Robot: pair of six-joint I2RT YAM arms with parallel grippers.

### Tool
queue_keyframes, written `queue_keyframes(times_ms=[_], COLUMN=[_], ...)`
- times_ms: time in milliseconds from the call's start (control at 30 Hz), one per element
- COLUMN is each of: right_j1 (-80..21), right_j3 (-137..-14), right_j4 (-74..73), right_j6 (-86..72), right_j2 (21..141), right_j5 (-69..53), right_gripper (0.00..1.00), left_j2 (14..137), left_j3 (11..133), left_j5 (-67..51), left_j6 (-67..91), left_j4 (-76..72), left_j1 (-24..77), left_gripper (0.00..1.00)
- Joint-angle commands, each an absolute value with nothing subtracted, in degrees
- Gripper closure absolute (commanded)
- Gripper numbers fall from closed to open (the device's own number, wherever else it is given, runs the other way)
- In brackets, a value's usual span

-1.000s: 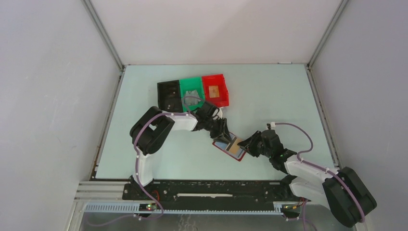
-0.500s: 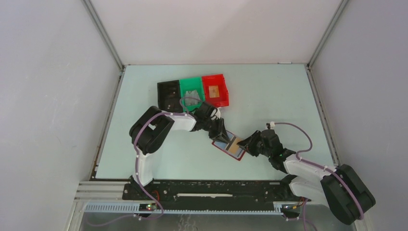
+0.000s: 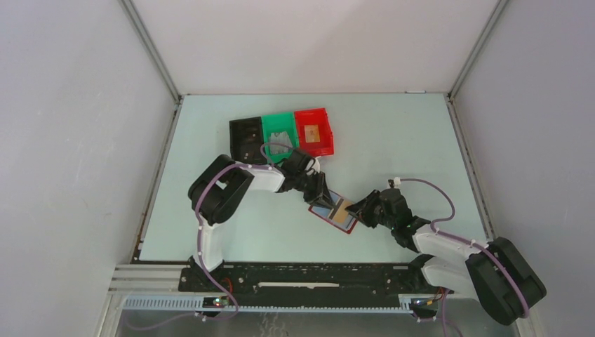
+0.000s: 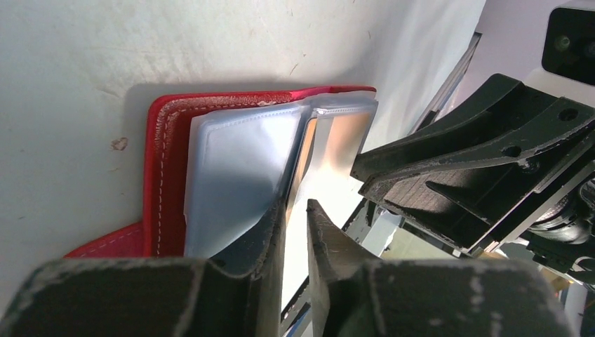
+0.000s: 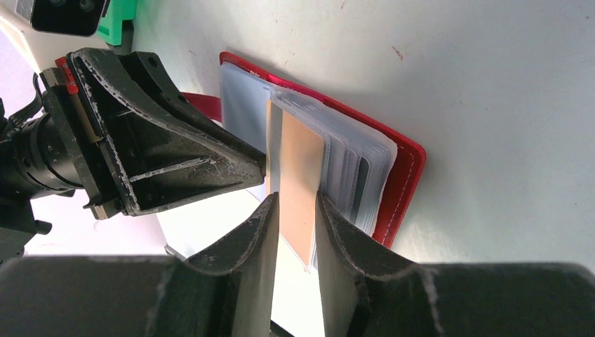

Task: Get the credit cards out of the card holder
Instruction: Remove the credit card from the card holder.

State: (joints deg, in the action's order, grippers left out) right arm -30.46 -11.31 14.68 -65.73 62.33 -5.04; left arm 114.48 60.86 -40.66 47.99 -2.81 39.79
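1. The card holder lies open on the table, front middle, between both grippers.
2. The right gripper is part open around the tan card. The left gripper has its fingers nearly together at a clear sleeve, but I cannot tell whether they pinch it.
3. To my eye, the card should be drawn straight along its pocket while the sleeve is pinned, or the holder will drag.
4. The table looks pale and smooth. A row of 3 bins stands behind the left arm, and white walls close in on 3 sides.

Left tool and right tool flank the card holder; bins stand close behind.
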Motion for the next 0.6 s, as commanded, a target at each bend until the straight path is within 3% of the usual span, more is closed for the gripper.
queue_keyframes(times_ms=[0,200,500,567], right_j1=[-31.0,-31.0,-31.0,-31.1], right_j3=[-11.4,-11.5,-11.8,-11.8], right_j4=[13.6,14.4,15.5,15.7], right_j6=[-65.6,-65.7,-65.9,-65.9], right_j2=[64.3,65.1,66.7,66.9], right_j5=[-4.3,-4.6,-5.3,-5.4], right_gripper=[0.66,0.66,0.67,0.67], left_j2=[113.6,113.9,114.6,114.7], left_j3=[60.5,60.6,60.9,60.9], left_j5=[-45.7,-46.8,-49.3,-49.5], left_j6=[49.3,49.5,50.4,50.4], left_j4=[-7.0,-7.9,-10.1,-10.1], left_j1=[40.6,41.0,41.7,42.0], left_gripper=[0.78,0.77,0.86,0.92])
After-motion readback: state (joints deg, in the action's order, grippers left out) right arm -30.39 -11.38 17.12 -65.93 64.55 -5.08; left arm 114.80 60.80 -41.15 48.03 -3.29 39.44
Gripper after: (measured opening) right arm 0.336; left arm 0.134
